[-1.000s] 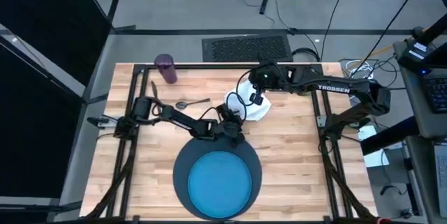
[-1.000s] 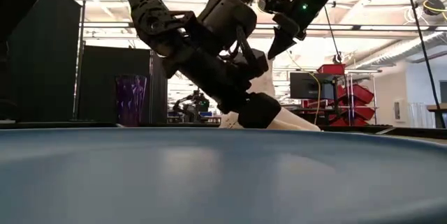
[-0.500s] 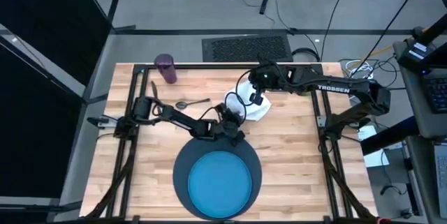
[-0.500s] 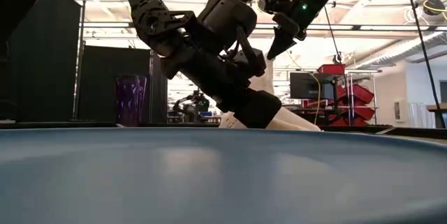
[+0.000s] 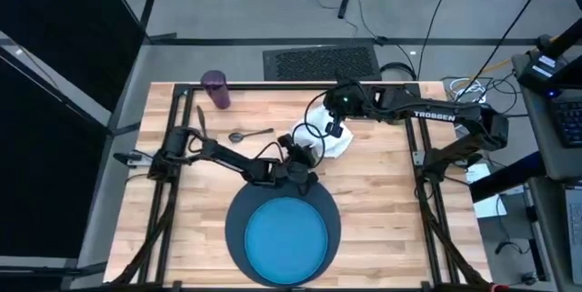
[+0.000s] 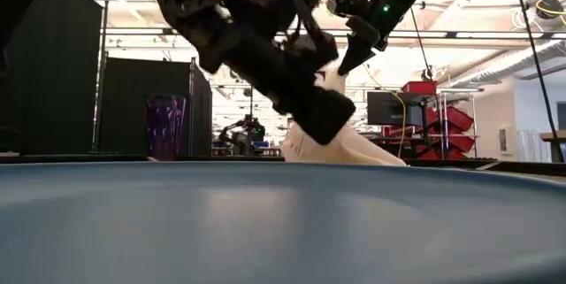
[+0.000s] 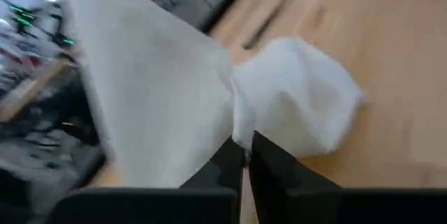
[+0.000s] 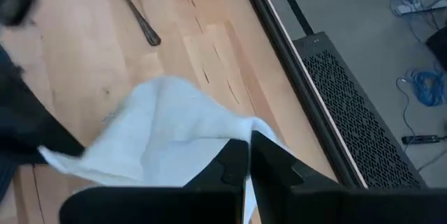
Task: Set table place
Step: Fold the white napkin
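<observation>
Both pincers (image 7: 242,155) (image 8: 248,155) on napkin (image 5: 329,134), stretched between them

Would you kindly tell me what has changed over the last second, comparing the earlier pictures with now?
The left pincer has lifted upward in the low view, raising its pinched corner of the white napkin off the table. The right pincer stays shut on the napkin's other end, held high. The purple cup, spoon, blue plate and dark mat have not moved.
</observation>
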